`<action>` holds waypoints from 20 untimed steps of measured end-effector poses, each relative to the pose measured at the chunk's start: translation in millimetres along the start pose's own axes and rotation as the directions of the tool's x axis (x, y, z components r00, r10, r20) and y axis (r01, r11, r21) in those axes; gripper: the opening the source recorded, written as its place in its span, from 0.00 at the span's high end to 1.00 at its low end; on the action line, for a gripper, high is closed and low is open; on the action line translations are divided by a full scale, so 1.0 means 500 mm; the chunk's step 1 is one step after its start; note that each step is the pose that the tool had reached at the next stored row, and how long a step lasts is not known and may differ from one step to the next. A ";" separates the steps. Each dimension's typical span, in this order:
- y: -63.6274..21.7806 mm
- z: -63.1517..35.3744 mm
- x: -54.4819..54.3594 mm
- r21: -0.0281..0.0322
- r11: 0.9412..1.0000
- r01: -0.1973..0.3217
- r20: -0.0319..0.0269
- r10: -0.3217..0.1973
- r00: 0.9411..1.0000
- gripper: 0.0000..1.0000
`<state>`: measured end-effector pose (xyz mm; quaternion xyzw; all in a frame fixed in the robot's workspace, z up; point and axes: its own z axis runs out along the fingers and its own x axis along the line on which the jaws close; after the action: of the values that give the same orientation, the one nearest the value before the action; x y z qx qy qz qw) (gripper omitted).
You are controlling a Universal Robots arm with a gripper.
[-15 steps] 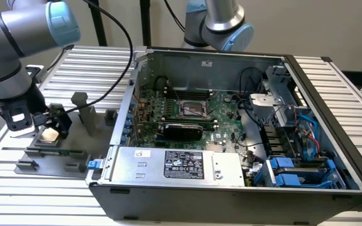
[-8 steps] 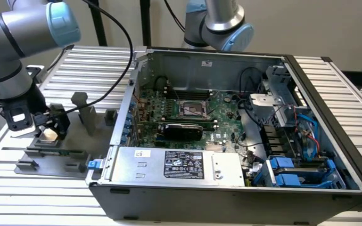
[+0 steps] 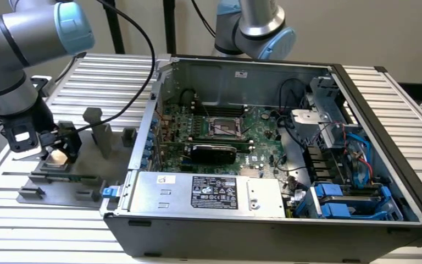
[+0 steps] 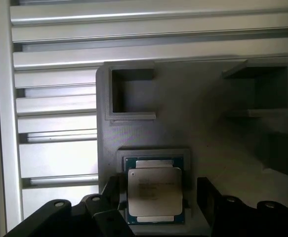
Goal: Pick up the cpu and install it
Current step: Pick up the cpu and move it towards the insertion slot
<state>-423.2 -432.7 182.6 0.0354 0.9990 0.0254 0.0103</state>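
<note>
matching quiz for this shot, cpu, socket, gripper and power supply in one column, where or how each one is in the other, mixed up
1 cpu
2 socket
3 gripper
4 power supply

a on the motherboard inside the case
b in the grey fixture, outside the case
c silver box with a black label, in the case
d open, straddling the cpu

Pairs: 1-b, 2-a, 3-d, 4-c

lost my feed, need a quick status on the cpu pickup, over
Gripper open, a finger on either side of the cpu. Cpu flat in its nest on the grey fixture, not yet lifted. Nothing blocking it.
</note>
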 end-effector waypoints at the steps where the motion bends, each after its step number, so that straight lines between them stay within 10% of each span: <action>1: 0.000 0.000 0.000 0.000 1.000 0.000 0.000 0.000 1.000 0.27; 12: 0.000 -0.002 0.000 0.001 1.000 0.000 -0.009 0.000 1.000 0.27; 20: 0.000 -0.002 0.000 0.003 1.000 0.000 -0.009 0.000 1.000 0.44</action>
<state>-423.3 -432.7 183.8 0.0355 0.9991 0.0242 0.0056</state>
